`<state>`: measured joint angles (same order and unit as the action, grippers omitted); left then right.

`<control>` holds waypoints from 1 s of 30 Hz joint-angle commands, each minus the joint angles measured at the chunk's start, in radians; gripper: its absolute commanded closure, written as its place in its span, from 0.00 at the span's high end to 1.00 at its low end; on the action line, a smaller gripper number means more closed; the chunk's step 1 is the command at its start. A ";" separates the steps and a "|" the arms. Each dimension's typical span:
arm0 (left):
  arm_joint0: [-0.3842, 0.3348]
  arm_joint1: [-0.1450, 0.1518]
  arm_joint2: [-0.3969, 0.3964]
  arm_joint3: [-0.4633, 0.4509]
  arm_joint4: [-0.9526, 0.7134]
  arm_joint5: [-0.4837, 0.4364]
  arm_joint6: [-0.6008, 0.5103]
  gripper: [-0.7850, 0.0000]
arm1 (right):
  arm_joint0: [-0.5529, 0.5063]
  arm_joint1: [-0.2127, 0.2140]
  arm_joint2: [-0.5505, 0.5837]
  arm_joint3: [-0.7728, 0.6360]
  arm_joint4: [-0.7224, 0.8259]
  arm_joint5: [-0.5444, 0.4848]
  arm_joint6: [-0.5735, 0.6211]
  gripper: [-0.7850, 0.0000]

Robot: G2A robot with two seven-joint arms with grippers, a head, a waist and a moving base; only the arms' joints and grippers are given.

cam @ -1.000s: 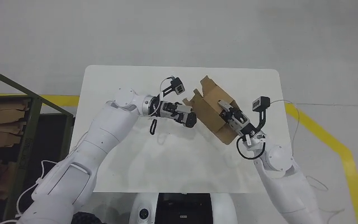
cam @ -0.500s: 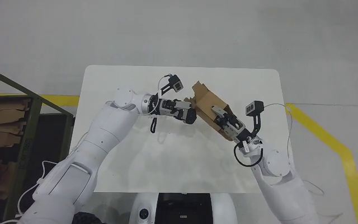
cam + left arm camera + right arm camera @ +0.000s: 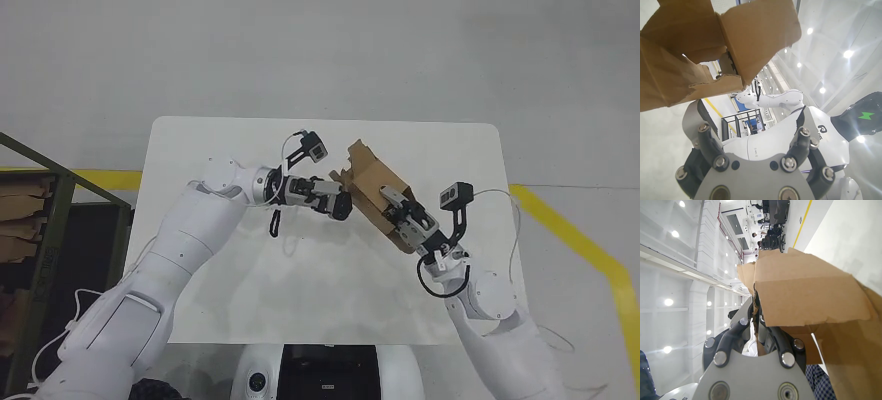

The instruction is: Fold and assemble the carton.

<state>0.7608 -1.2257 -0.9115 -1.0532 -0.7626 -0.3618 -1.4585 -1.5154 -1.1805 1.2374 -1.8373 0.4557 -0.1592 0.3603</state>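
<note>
Top view, your carton point(image 3: 378, 188) tilted over the worktop point(image 3: 220, 290), right gripper point(image 3: 405, 215) jaws pinching its wall, left gripper point(image 3: 340, 206) jaws spread beside.

Rounded white arm shells point(image 3: 190, 240), with black cables point(image 3: 272, 224) looping at the wrists. The left tool point(image 3: 340, 207) has a grey metal base plate point(image 3: 753, 170), silver screws point(image 3: 789, 162) and black linkages point(image 3: 706, 140). A green lightning-bolt mark point(image 3: 866, 115) sits on black.
</note>
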 commanded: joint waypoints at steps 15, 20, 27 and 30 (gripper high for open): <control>0.000 -0.006 0.009 0.012 0.009 -0.004 0.004 1.00 | -0.015 -0.008 0.000 -0.026 -0.011 -0.002 -0.021 0.00; -0.004 -0.007 0.007 0.021 0.011 -0.009 0.009 1.00 | -0.028 -0.009 -0.007 -0.042 -0.018 0.011 -0.011 0.00; -0.005 -0.006 -0.001 0.018 0.011 -0.011 0.011 1.00 | -0.039 -0.011 -0.024 -0.052 -0.036 0.021 -0.001 0.00; -0.003 -0.005 -0.004 0.012 0.013 -0.010 0.011 1.00 | -0.038 -0.012 -0.029 -0.051 -0.040 0.023 -0.003 0.00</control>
<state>0.7570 -1.2307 -0.9144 -1.0390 -0.7497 -0.3728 -1.4474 -1.5541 -1.1925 1.2095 -1.8889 0.4159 -0.1371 0.3587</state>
